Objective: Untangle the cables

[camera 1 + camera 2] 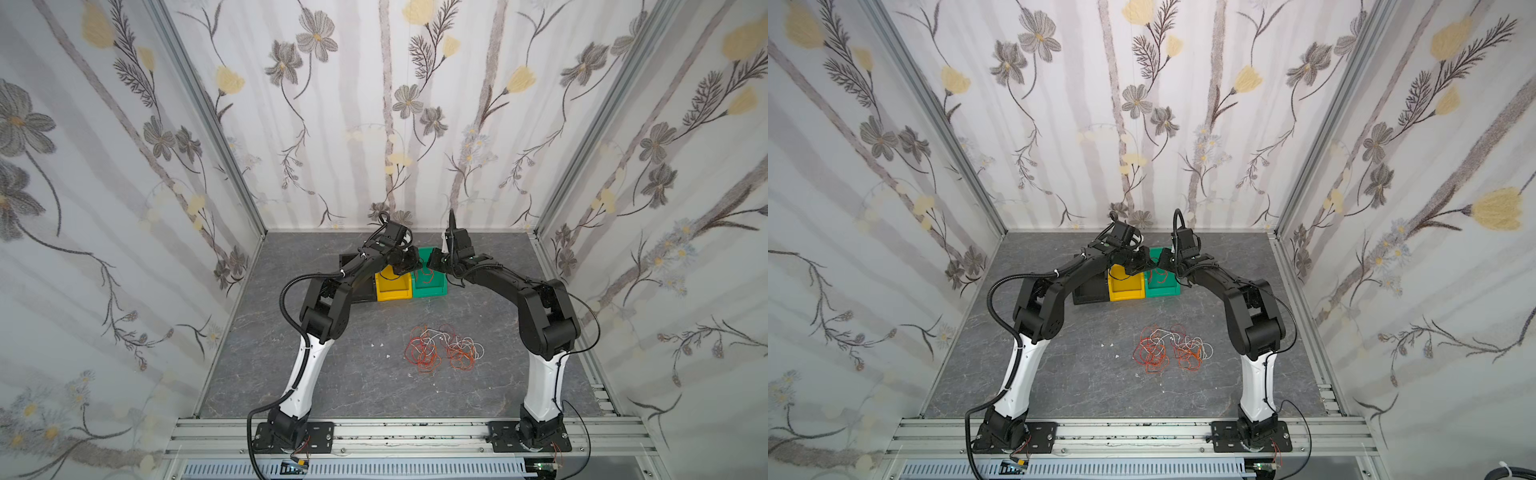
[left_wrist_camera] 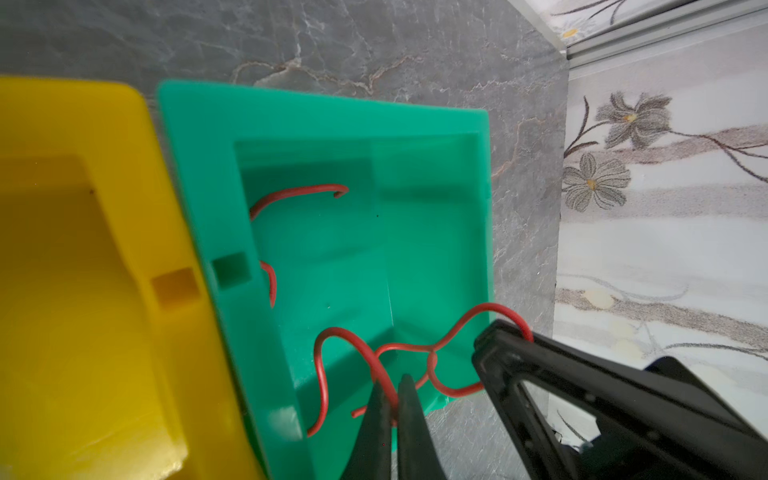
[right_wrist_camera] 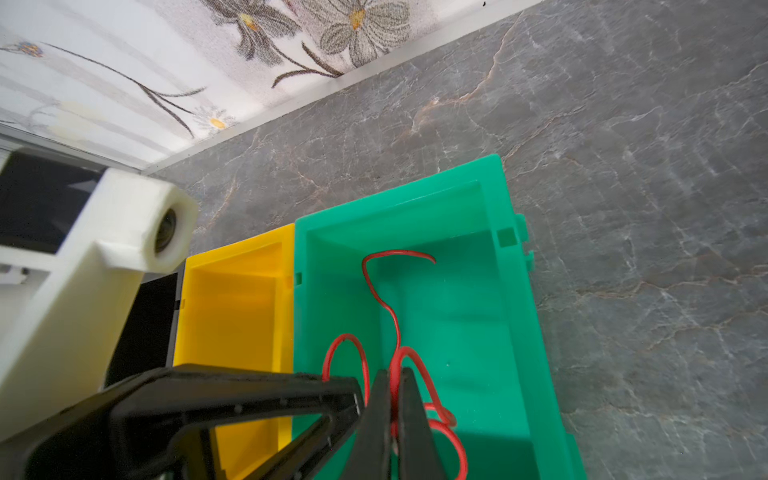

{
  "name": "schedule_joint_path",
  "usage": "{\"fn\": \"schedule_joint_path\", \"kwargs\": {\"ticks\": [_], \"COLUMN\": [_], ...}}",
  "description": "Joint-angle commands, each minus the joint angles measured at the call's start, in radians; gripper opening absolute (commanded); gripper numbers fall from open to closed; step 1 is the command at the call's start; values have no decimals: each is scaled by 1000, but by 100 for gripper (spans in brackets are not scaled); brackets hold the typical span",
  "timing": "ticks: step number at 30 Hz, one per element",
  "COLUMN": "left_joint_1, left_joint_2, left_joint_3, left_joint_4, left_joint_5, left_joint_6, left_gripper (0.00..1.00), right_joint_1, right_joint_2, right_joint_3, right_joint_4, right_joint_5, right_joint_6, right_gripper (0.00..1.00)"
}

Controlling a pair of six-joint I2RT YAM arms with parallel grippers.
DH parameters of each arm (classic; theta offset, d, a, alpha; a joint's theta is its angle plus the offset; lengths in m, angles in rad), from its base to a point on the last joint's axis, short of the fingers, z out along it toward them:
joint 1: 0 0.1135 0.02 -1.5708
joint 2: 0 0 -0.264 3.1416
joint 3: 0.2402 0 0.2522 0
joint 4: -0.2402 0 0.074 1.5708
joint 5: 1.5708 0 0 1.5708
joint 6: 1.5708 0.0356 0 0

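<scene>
1. Bench (image 1: 332, 374): grey marbled top, with two arms mounted at its near edge and both reaching to the middle of its far edge.
2. Green bin (image 2: 332, 112): stands near the far edge and touches the yellow bin (image 2: 166, 249) on its left. The yellow bin looks empty.
3. Red cable (image 2: 432, 359): looped and crossing itself. One free end lies inside the green bin and the rest hangs over it between the grippers. Whether this is one strand or two cannot be told.
4. Left gripper (image 2: 392, 399): jaws pinched together on the red cable, over the green bin.
5. Right gripper (image 3: 392, 395): jaws likewise closed on the red cable, close beside the left gripper, with a crossing loop between the two grips.
6. Heap of cables (image 1: 442, 349): red, orange and white strands, knotted in two joined clumps. It lies right of the bench's middle, well apart from the bins, and nothing is touching it.
7. Step in hand, as judged: freeing one red cable and sorting it into the green bin.
8. Next move, as judged: draw the grips apart gently to clear the crossing, then let go over the green bin so that no loop hangs on its rim. After that, go back to the heap.
</scene>
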Motion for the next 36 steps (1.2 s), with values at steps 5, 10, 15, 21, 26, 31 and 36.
{"fn": "schedule_joint_path", "kwargs": {"ticks": [5, 10, 15, 21, 26, 31, 36], "left_joint_1": [-7, -9, -7, -8, -7, 7, 21], "left_joint_2": [14, -3, -42, -109, -161, -210, -244], "left_joint_3": [40, 53, 64, 36, 9, -52, -119], "left_joint_4": [-56, -86, -134, -154, -149, -128, -91], "left_joint_5": [-6, -30, -67, -86, -92, -102, -108], "left_joint_6": [21, 20, 48, 73, 84, 85, 73], "left_gripper": [5, 25, 41, 55, 56, 56, 56], "right_joint_1": [-1, -2, 0, 3, 7, 8, 7], "right_joint_2": [61, 73, 61, 68, 61, 37, 7], "right_joint_3": [29, 34, 36, 52, 62, 68, 57], "right_joint_4": [25, -18, -68, -125, -158, -210, -220], "right_joint_5": [-35, -24, 10, 37, 51, 99, 119], "right_joint_6": [14, 6, -13, -18, -28, -43, -54], "right_gripper": [0, 0, 0, 0, 0, 11, 16]}}
